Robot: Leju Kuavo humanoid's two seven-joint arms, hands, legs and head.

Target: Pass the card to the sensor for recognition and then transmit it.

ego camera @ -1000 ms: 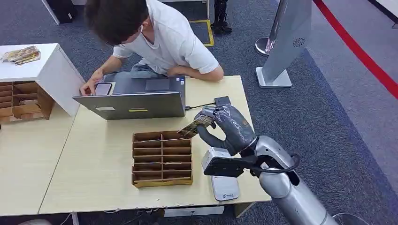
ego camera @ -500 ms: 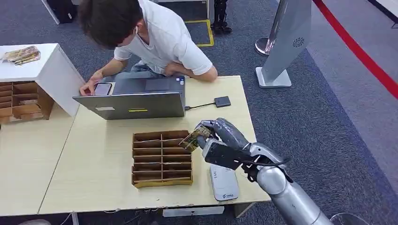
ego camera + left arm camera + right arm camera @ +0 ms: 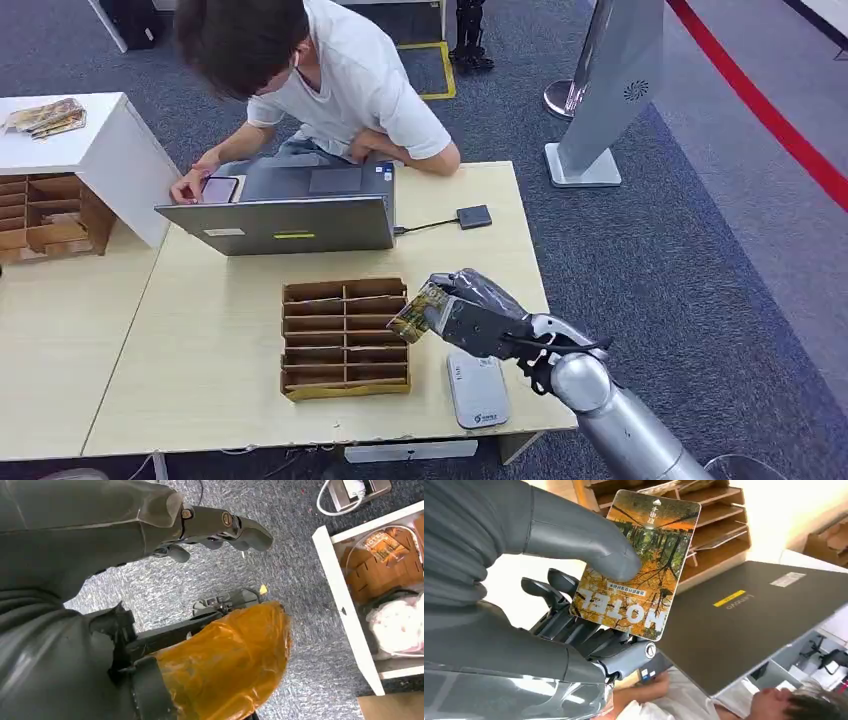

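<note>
Pinched between the thick grey thumb and the darker fingers (image 3: pixel 555 589) of the right hand (image 3: pixel 470 312) is a hotel key card (image 3: pixel 636 562), printed with an autumn forest scene and the word HOTEL. From the head view, the card (image 3: pixel 415 311) is held tilted above the light wooden table (image 3: pixel 200 340), at the right edge of a brown cardboard divider tray (image 3: pixel 345 338) with rows of slots. A white card reader (image 3: pixel 477 390) lies flat on the table just beside the tray's right side, below the hand and apart from the card. A grey laptop (image 3: pixel 285 222) stands open at the far side of the table, and a small dark adapter (image 3: pixel 474 216) is joined to it by a cable. A person in a white shirt (image 3: pixel 350 80) is bent over the laptop, with one hand resting on a phone (image 3: pixel 219 188).

The left hand (image 3: pixel 220 525) is seen over grey carpet in the left wrist view, its fingers nearly straight and the thumb wide apart from them, with nothing held. A white shelf unit (image 3: pixel 350 605) stands on the carpet close by.
</note>
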